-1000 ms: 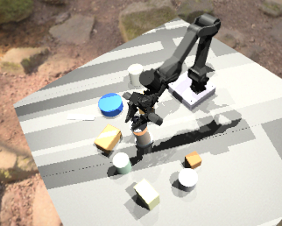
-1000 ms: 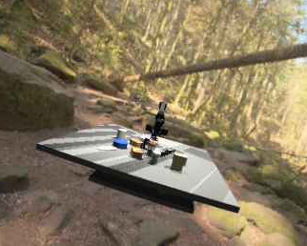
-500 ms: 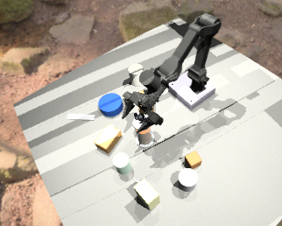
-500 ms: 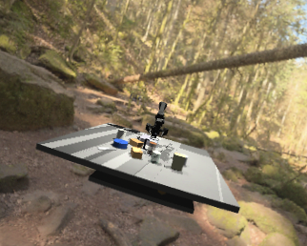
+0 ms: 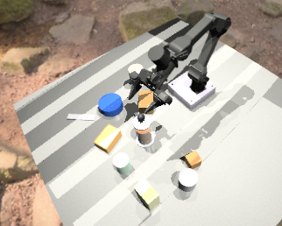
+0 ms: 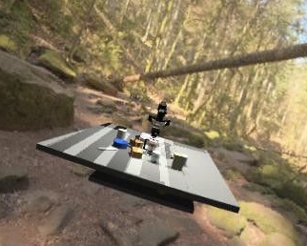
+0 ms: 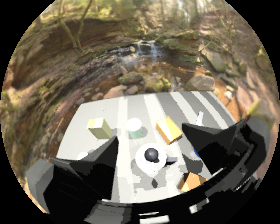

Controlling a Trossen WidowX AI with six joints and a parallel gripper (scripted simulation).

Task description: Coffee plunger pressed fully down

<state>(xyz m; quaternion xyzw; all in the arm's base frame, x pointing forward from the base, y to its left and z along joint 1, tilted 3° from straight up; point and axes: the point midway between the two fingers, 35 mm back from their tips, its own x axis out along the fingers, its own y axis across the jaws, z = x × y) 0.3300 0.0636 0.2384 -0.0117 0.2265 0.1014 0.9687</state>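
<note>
1. Tool (image 5: 144, 90) was wide open w/ nothing between its fingers; it hung above the worktop (image 5: 236, 159), up and back from the coffee press toward the arm's base.
2. Coffee press (image 5: 143, 130) stood upright near the worktop's middle, on a white round foot, w/ an orange-brown band round the body and a dark ball knob (image 5: 141, 116) on top.
3. Knob sat low, close over the lid, i.e. plunger looked pressed down; how far exactly couldn't be told from the top view.
4. Wrist view: knob (image 7: 151, 155) and pale lid showed between the two dark fingers, apart from both, no contact.
5. An orange-brown cube (image 5: 145, 101) sat just behind the press, under the open fingers in the top view; whether it touched them couldn't be told.
6. Blue flat cylinder (image 5: 109, 104) lay left of the tool, w/ a thin white strip (image 5: 81, 116) lying flat beside it further left.
7. White cylinder (image 5: 135, 70) stood behind, near the arm's wrist.
8. Tan box (image 5: 108, 138) lay left of the press, near but not touching.
9. Front of the press: pale green-white cylinder (image 5: 121, 162), yellowish box (image 5: 147, 194), white-topped grey cylinder (image 5: 187, 179), small orange cube (image 5: 193, 158), all apart from each other.
10. Arm base (image 5: 193, 91) sat on a white square plate at the worktop's back right.
11. Exterior view: worktop (image 6: 199, 183) striped grey and white, things too small to tell detail.
</note>
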